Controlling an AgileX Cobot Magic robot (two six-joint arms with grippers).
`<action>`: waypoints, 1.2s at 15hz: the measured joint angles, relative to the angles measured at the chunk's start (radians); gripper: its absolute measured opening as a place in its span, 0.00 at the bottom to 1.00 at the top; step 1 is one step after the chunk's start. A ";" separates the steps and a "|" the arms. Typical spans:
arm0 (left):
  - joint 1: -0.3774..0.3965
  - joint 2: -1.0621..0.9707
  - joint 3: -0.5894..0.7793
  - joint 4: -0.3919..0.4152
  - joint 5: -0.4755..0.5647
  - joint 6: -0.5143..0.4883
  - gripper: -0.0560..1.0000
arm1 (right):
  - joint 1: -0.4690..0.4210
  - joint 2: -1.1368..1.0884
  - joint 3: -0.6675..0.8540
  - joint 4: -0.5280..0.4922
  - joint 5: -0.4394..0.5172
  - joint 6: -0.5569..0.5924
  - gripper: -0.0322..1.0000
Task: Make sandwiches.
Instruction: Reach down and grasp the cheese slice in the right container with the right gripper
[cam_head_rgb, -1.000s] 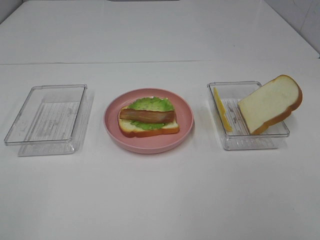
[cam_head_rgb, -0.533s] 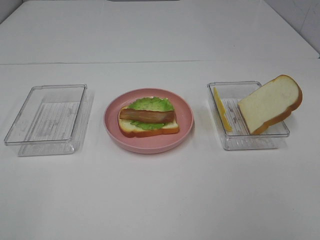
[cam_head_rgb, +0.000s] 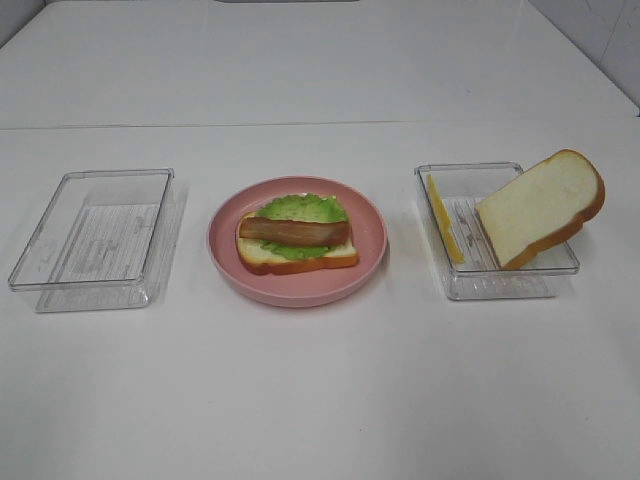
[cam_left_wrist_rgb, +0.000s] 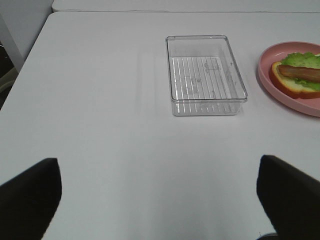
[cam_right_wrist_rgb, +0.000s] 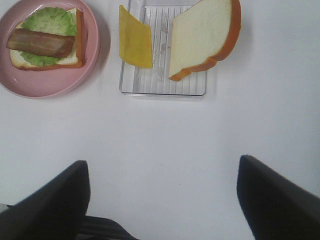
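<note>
An open-faced sandwich (cam_head_rgb: 297, 240) lies on the pink plate (cam_head_rgb: 372, 250): one bread slice topped with green lettuce and a reddish-brown meat strip. It also shows in the wrist views as the sandwich (cam_left_wrist_rgb: 300, 80) and the sandwich (cam_right_wrist_rgb: 45, 45). A second bread slice (cam_head_rgb: 540, 207) and a yellow cheese slice (cam_head_rgb: 444, 218) lean inside the right clear tray (cam_head_rgb: 500, 285). Neither gripper appears in the high view. My left gripper (cam_left_wrist_rgb: 160, 200) is open over bare table, well short of the left tray. My right gripper (cam_right_wrist_rgb: 162, 200) is open too, short of the right tray, with nothing between its fingers.
An empty clear tray (cam_head_rgb: 95, 238) sits left of the plate, also seen as the tray (cam_left_wrist_rgb: 206, 75) in the left wrist view. The white table carries a seam line across the back. A dark gap shows past the table's left edge (cam_left_wrist_rgb: 10, 60).
</note>
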 joint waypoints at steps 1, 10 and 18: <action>0.000 0.000 0.000 0.000 0.000 0.000 0.98 | 0.000 0.126 -0.072 0.050 0.000 -0.003 0.79; 0.000 0.000 0.000 0.000 0.000 0.001 0.98 | 0.149 0.786 -0.451 0.219 -0.043 -0.062 0.79; 0.000 0.000 0.000 0.000 0.000 0.001 0.98 | 0.194 1.056 -0.526 0.173 -0.110 -0.058 0.79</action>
